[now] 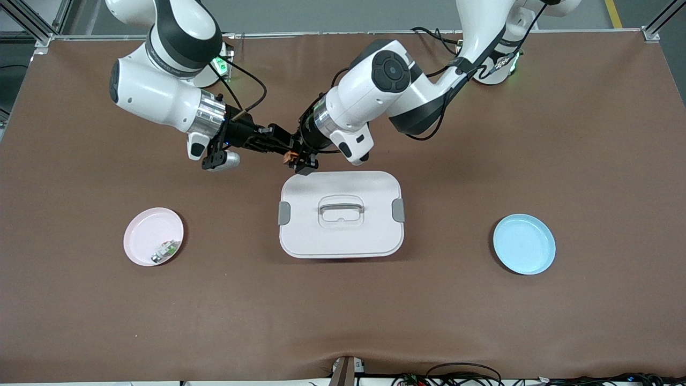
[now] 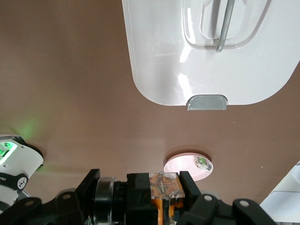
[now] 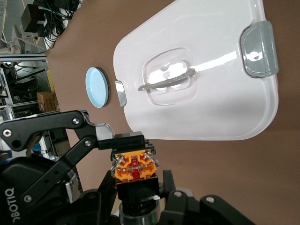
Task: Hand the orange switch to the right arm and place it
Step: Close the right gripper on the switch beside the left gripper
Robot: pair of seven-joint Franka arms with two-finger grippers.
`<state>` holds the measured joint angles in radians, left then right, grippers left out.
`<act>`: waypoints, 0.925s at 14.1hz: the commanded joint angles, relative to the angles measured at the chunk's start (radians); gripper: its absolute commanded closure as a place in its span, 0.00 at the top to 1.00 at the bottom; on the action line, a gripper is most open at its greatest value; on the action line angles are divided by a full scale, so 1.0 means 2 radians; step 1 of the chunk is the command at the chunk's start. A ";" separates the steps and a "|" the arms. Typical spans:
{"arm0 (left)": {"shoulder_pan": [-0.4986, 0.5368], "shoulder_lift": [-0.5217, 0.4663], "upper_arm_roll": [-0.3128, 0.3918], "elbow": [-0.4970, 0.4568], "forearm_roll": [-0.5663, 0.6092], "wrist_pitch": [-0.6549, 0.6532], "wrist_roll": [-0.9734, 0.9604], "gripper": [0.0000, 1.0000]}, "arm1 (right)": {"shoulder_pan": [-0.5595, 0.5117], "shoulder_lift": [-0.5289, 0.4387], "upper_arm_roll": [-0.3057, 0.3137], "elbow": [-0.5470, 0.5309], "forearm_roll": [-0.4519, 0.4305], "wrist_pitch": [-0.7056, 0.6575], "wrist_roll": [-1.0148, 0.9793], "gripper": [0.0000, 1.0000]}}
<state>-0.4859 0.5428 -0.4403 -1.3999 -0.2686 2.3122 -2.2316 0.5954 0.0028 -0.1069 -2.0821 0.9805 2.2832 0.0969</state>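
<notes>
Now I have both the left gripper [image 1: 298, 161] and right gripper [image 1: 283, 146] with fingers clamped on the orange switch [image 1: 290, 156] just above the white box [image 1: 341, 236].

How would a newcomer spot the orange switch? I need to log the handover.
Find the white lidded box mid-table. Just above its edge nearest the robots' bases, the left gripper and right gripper meet, both shut on the orange switch. It is a tiny clear block with an orange middle.

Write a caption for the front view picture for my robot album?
Both tools, left tool and right tool, grip the orange switch above the table.
</notes>
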 commanded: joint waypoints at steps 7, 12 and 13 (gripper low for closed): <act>0.001 -0.011 0.002 0.004 0.010 -0.012 -0.007 0.56 | -0.002 -0.001 0.002 0.000 -0.006 -0.003 0.018 0.00; -0.002 -0.014 0.002 0.004 0.009 -0.012 -0.010 1.00 | -0.005 -0.001 0.002 0.003 -0.007 -0.006 0.017 0.00; -0.002 -0.015 0.002 0.004 0.009 -0.012 -0.011 1.00 | -0.006 0.000 0.002 0.004 -0.010 -0.006 0.017 0.00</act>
<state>-0.4862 0.5364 -0.4409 -1.3916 -0.2686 2.3073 -2.2317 0.5945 0.0046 -0.1074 -2.0815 0.9781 2.2831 0.1095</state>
